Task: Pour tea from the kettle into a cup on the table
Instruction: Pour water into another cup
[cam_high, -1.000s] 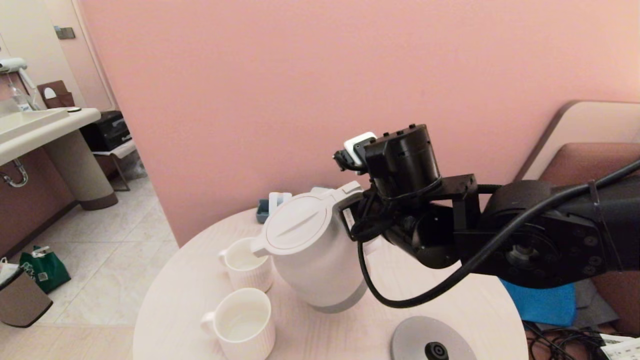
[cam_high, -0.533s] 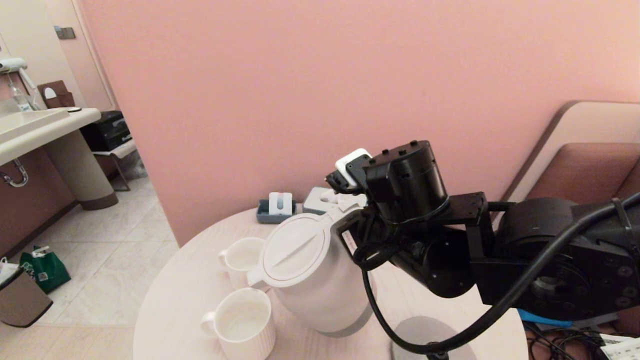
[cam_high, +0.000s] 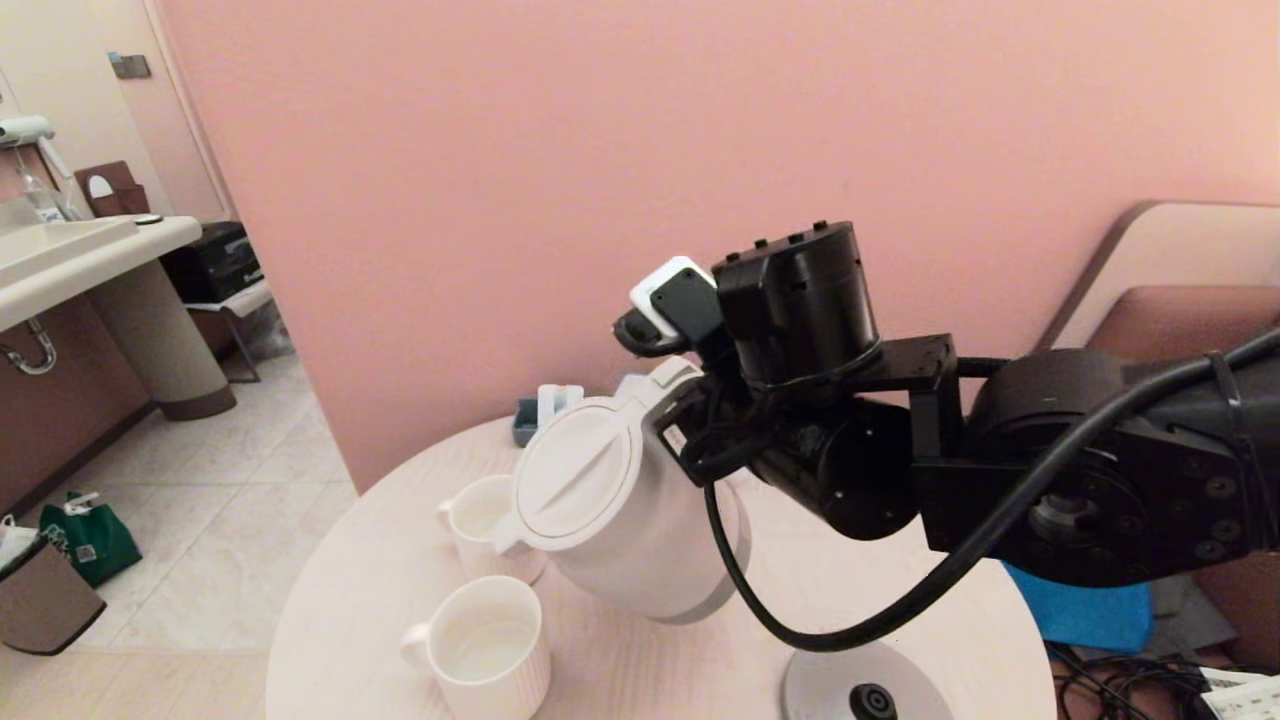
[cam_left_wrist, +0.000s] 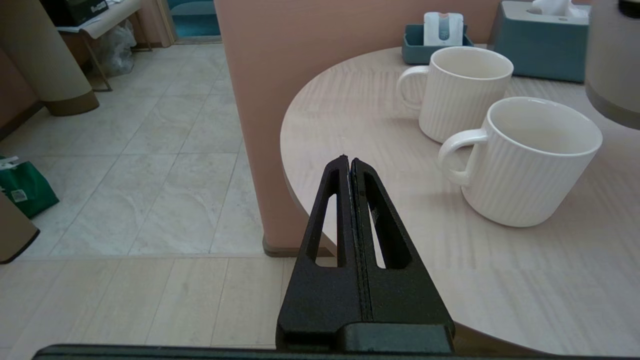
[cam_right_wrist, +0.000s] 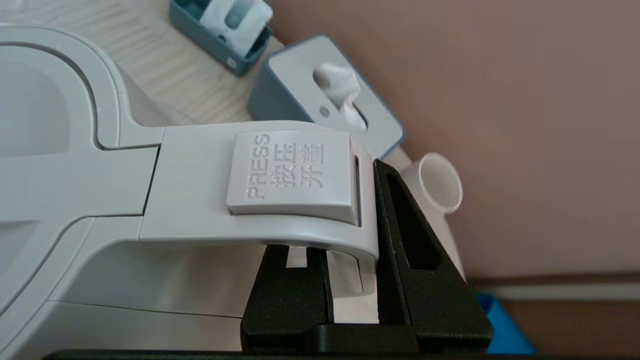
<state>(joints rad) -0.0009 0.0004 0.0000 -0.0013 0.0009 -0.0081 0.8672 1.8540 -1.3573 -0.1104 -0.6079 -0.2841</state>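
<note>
The white kettle (cam_high: 620, 510) hangs tilted above the round pale table (cam_high: 350, 560), its spout dipping towards the far cup (cam_high: 478, 515). My right gripper (cam_high: 690, 440) is shut on the kettle's thick handle (cam_right_wrist: 260, 200), one finger (cam_right_wrist: 400, 225) on its outer side and the other under it. A second white cup (cam_high: 480, 645) stands nearer, in front of the kettle. Both cups (cam_left_wrist: 530, 160) (cam_left_wrist: 460, 90) look empty in the left wrist view. My left gripper (cam_left_wrist: 348, 161) is shut on nothing, low beside the table's left edge (cam_left_wrist: 300, 165).
The grey kettle base disc (cam_high: 865, 690) lies at the front right of the table. At the back by the pink wall stand a blue-grey tissue box (cam_right_wrist: 325, 95), a small blue tray (cam_left_wrist: 434, 35) and a white tumbler (cam_right_wrist: 435, 185).
The kettle dipped forward and down, then rose again and shifted left. It is now tilted further, with its spout lower beside the far cup. The left gripper has not moved.
</note>
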